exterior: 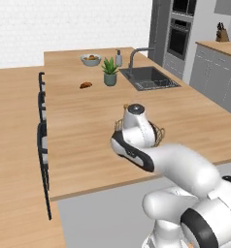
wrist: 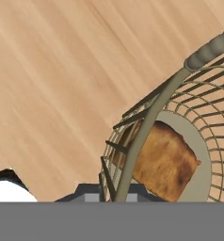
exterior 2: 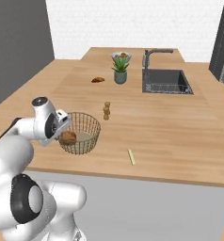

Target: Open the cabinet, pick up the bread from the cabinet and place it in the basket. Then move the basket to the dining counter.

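You are on the last step — the basket point(exterior 2: 80, 133), bread point(exterior 2: 68, 137) inside, sits on the dining tabletop point(exterior 2: 170, 122). The jaws straddle its rim, apparently gripping it; next, open them and lift clear.

A home kitchen: a wooden island desk point(exterior: 88, 126) with inset sink point(exterior: 149, 77) and tap point(exterior: 137, 53), a built-in oven point(exterior: 179, 36), grey drawers point(exterior: 214, 80).

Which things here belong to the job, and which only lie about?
Job: basket, bread inside it, dining counter, gripper at the basket rim.
Lying about: potted plant, food bowl, pastry, pale stick, small stacked item.
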Controlling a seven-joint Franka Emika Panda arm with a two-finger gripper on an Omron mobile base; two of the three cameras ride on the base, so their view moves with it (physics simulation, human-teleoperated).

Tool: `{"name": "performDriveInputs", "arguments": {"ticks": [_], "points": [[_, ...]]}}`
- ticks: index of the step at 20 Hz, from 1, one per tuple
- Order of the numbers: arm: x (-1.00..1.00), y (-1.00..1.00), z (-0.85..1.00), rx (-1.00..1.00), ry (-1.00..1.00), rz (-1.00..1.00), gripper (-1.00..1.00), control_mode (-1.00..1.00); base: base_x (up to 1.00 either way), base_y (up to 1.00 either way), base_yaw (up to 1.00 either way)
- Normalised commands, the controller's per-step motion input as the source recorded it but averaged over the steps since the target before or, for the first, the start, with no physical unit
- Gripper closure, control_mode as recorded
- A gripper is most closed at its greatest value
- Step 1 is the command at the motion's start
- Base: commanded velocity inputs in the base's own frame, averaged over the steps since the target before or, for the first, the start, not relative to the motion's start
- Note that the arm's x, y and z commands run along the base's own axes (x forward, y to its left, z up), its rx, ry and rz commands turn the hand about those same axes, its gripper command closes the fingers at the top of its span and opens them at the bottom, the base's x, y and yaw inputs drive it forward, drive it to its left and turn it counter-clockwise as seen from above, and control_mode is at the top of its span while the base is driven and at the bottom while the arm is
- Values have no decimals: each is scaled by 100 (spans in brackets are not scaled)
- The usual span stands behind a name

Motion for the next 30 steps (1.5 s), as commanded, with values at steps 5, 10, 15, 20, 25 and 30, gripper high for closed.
{"name": "performDriveInputs", "arguments": {"ticks": [5,10,15,20,25,30], "points": [[38,9,-62,0,0,0,-100,-100,0,0,0],[0,18,-17,0,0,0,-100,-100,0,0,0],[-9,2,45,0,-10,0,-100,-100,0,0,0],[-49,3,100,0,-18,0,-100,-100,0,0,0],[-90,7,74,0,-21,0,-100,-100,0,0,0],[-100,24,29,-3,-31,0,-100,-100,0,0,0]]}}
